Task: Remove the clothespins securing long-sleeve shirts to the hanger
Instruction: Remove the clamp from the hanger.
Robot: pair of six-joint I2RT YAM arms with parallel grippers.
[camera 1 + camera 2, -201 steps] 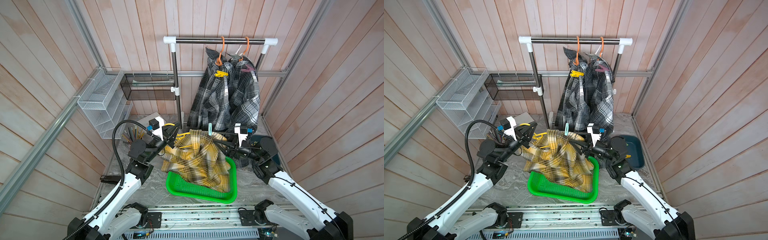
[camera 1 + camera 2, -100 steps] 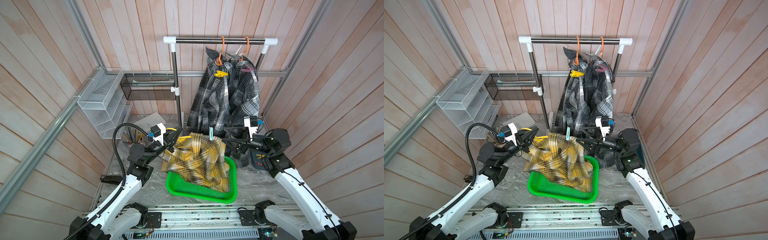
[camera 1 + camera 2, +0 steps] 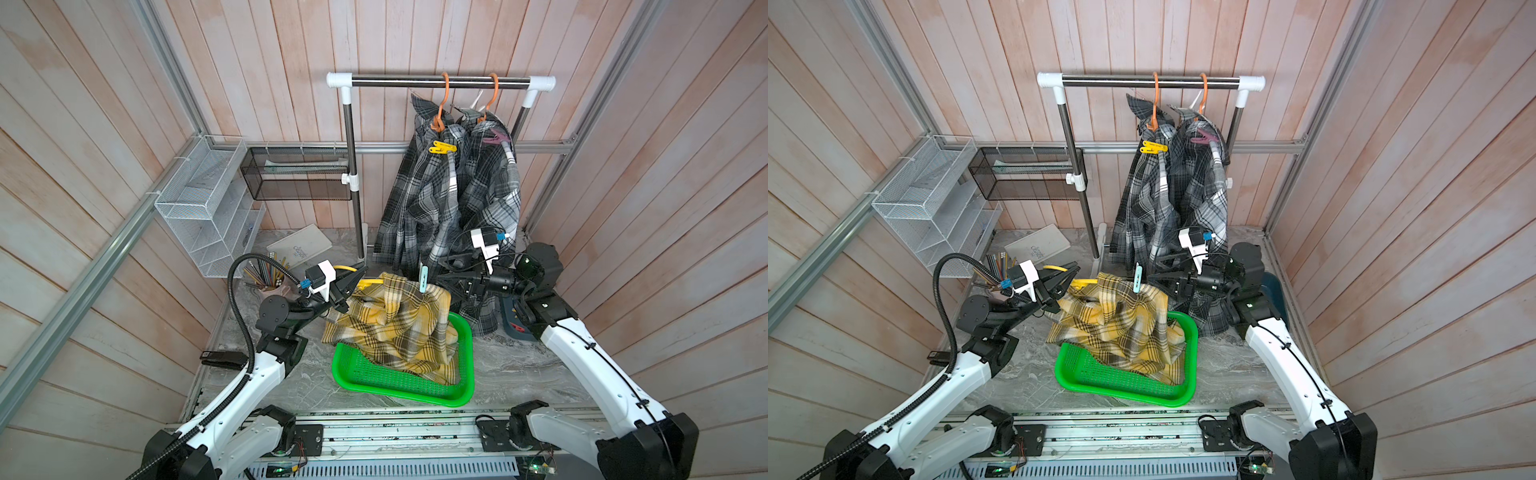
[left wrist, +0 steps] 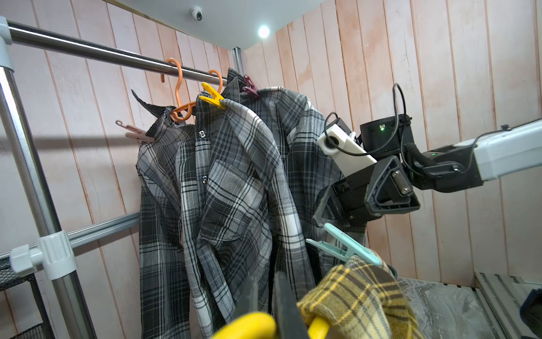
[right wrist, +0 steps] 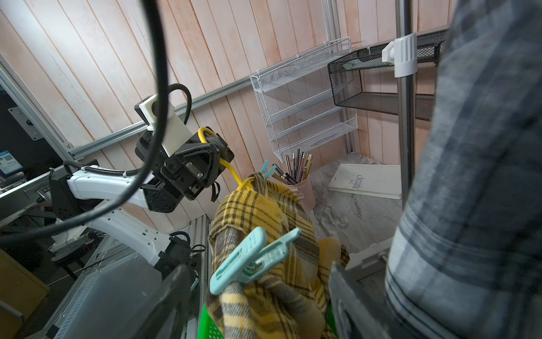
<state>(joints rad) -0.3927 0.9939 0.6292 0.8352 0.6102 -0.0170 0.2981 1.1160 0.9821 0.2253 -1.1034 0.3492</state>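
Note:
My left gripper (image 3: 353,286) is shut on a yellow hanger (image 4: 249,325) that carries the yellow plaid shirt (image 3: 395,324) over the green basket. A teal clothespin (image 3: 423,281) stands on the shirt's right shoulder, also seen as a teal clothespin (image 5: 255,258) in the right wrist view. My right gripper (image 3: 441,274) is open just right of it, jaws on either side and not touching. A second teal clothespin (image 5: 268,170) grips the far shoulder. Two grey checked shirts (image 3: 453,199) hang on orange hangers, with a yellow clothespin (image 3: 442,147), a mauve clothespin (image 3: 494,137) and a pink clothespin (image 4: 132,132).
The green basket (image 3: 399,382) sits under the yellow shirt. The clothes rail (image 3: 440,81) and its post (image 3: 353,178) stand behind. A white wire shelf (image 3: 208,199), a black mesh shelf (image 3: 295,174), a pencil cup (image 3: 270,278) and a book (image 3: 299,247) are at the left.
My right gripper's jaws have opened wider and the gripper has turned a little. The left gripper and the yellow shirt have sunk a little. The teal clothespin stays on the shirt.

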